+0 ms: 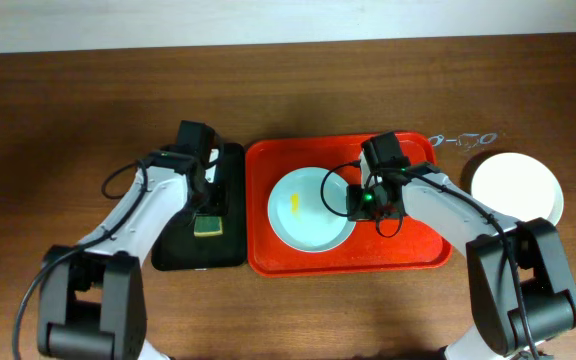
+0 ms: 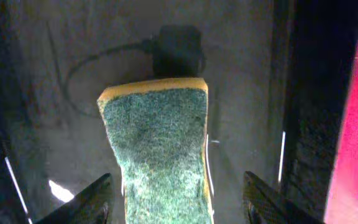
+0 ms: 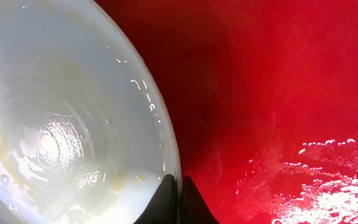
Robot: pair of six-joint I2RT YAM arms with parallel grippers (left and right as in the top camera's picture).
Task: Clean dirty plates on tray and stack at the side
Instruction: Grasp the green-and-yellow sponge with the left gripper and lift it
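One bright red-orange rectangular plastic tray (image 1: 408, 250). On it, one round glossy white plate (image 1: 303, 215), yellow-smeared, rim pinched by the right gripper (image 3: 179, 196). Right of it, stacked white plates (image 1: 513, 187), count unclear. Left, one narrow black tray (image 1: 173, 255) with one green-yellow sponge (image 2: 157, 143); left gripper (image 2: 179, 202) jaws spread either side, not touching.

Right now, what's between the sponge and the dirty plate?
Only the edge of the black tray and a bare strip of the red tray, seen overhead.
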